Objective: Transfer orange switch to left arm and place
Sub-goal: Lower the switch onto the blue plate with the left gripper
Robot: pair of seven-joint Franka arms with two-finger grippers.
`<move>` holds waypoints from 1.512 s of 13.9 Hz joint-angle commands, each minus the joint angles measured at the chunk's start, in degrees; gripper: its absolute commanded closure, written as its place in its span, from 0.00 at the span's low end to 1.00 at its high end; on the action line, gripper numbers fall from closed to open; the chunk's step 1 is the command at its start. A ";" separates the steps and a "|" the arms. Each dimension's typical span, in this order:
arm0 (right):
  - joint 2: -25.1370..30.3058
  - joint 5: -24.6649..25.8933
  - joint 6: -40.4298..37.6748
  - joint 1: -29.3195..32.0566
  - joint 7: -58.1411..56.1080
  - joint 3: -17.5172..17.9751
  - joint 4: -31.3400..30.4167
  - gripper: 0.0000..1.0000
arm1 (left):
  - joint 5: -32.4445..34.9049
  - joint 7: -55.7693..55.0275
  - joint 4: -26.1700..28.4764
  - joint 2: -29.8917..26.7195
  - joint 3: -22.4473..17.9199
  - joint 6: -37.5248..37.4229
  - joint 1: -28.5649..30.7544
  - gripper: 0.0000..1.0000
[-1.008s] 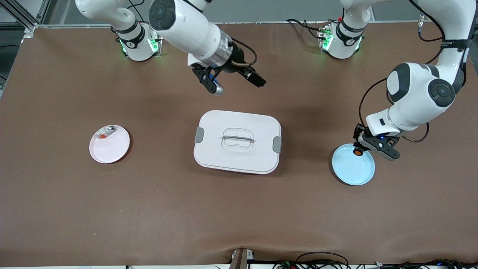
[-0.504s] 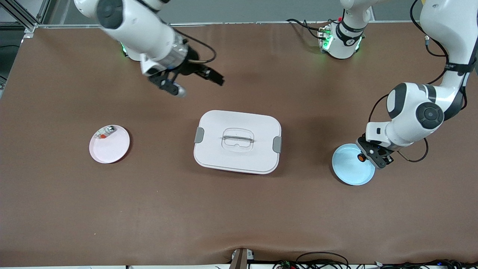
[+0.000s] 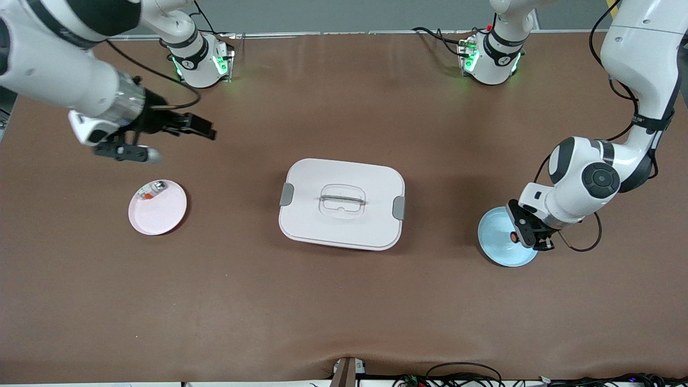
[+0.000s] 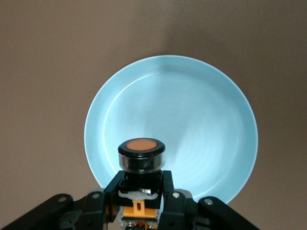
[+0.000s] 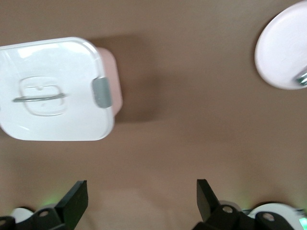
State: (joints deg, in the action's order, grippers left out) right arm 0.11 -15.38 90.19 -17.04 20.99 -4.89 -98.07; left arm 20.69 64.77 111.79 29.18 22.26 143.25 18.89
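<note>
The orange switch (image 4: 141, 155), a small black cylinder with a round orange cap, sits clamped between the fingers of my left gripper (image 4: 141, 194). In the front view that left gripper (image 3: 524, 234) hangs with the switch (image 3: 514, 236) over the blue plate (image 3: 497, 247), near the plate's middle, at the left arm's end of the table. My right gripper (image 3: 134, 152) is open and holds nothing. It hovers over bare table close to the pink plate (image 3: 161, 212). The white box (image 3: 342, 204) stands mid-table between the two plates. The right wrist view shows the box (image 5: 53, 91) off to one side.
A small silver-and-red item (image 3: 153, 189) lies on the pink plate's rim side toward the robots. The blue plate (image 4: 192, 96) has nothing lying in it. The arm bases (image 3: 199, 59) stand along the table's edge by the robots. Brown table surrounds the box.
The right arm has swung from above the table near the box toward its own end, now by the pink plate. The left gripper turned and shifted slightly over the blue plate, still holding the switch.
</note>
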 commanded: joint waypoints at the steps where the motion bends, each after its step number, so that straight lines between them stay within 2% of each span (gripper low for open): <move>1: 3.14 5.87 -0.80 4.37 -7.17 1.28 -1.60 0.00 | 1.72 4.65 -0.96 1.58 0.59 0.98 0.88 0.94; 3: 3.49 7.73 -1.07 8.31 -11.22 1.28 -1.77 0.00 | 2.51 6.06 -0.78 2.46 0.59 1.07 0.27 0.92; 5: 4.02 8.17 -0.72 12.19 -14.30 1.28 -2.56 0.00 | 5.84 7.73 -0.69 3.43 0.59 1.42 0.09 0.84; 6: 4.46 9.92 -0.63 12.99 -15.27 1.28 -2.56 0.00 | 6.38 7.74 -0.43 3.52 0.59 2.03 0.09 0.82; 9: 7.87 13.96 0.77 13.08 -15.37 1.28 -4.57 0.00 | 8.48 7.74 0.62 4.39 0.59 3.87 -0.34 0.78; 11: 12.78 15.46 4.71 12.91 -15.37 1.46 -9.92 0.00 | 9.63 7.65 0.80 4.66 0.59 4.59 -0.61 0.68; 13: 15.09 15.73 5.35 12.99 -15.72 1.46 -12.05 0.00 | 9.63 7.30 0.80 4.49 0.68 4.67 -0.70 0.58; 14: 15.10 15.73 5.00 13.17 -16.76 1.28 -11.62 0.00 | 9.63 6.95 0.71 4.23 0.68 4.67 -0.79 0.05; 15: 14.92 15.73 4.48 13.43 -17.91 1.19 -10.83 0.00 | 9.63 6.69 0.54 4.05 0.77 4.67 -0.79 0.00; 18: 11.94 15.47 1.49 14.49 -18.62 0.84 -4.96 0.00 | 8.49 4.24 -1.13 2.56 1.03 3.98 0.00 0.00; 21: 8.86 15.64 -0.96 14.58 -18.53 0.84 0.41 0.00 | 7.88 -12.76 -2.44 -1.74 2.16 -3.04 -0.61 0.00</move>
State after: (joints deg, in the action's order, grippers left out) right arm 12.28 -0.70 92.35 -3.42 3.29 -4.59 -102.95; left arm 29.01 60.95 109.55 31.51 23.13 144.98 18.38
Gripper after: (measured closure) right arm 0.000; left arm 0.000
